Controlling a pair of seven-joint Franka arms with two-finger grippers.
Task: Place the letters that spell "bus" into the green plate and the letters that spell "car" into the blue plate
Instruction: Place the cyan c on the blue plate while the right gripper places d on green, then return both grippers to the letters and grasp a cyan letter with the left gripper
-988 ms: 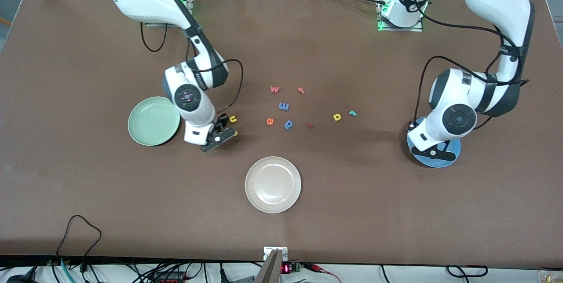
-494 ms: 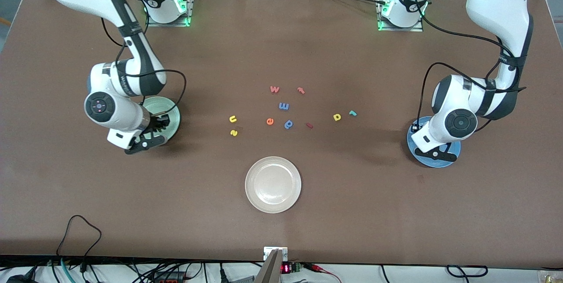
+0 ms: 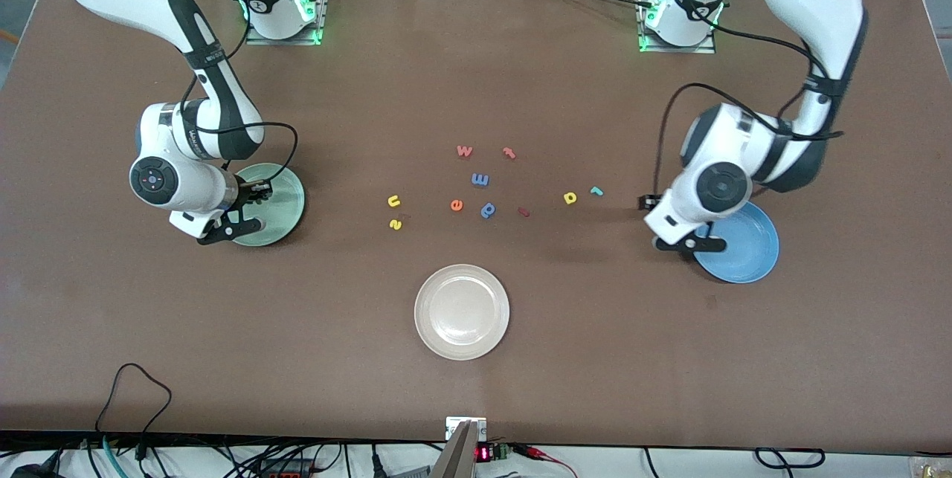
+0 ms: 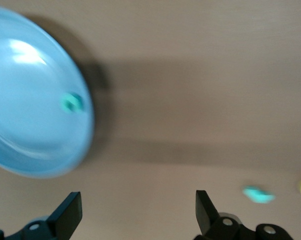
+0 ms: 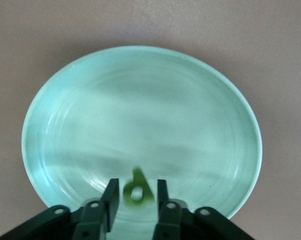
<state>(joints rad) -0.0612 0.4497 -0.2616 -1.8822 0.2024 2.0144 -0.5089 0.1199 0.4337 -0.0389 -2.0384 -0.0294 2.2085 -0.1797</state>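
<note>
Brown table [image 3: 520,54] — evenly lit

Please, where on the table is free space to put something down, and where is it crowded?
Bare patches: between the green plate and the yellow "u"; between the white plate and the blue plate. Crowded: the letter cluster around the blue "m".
</note>
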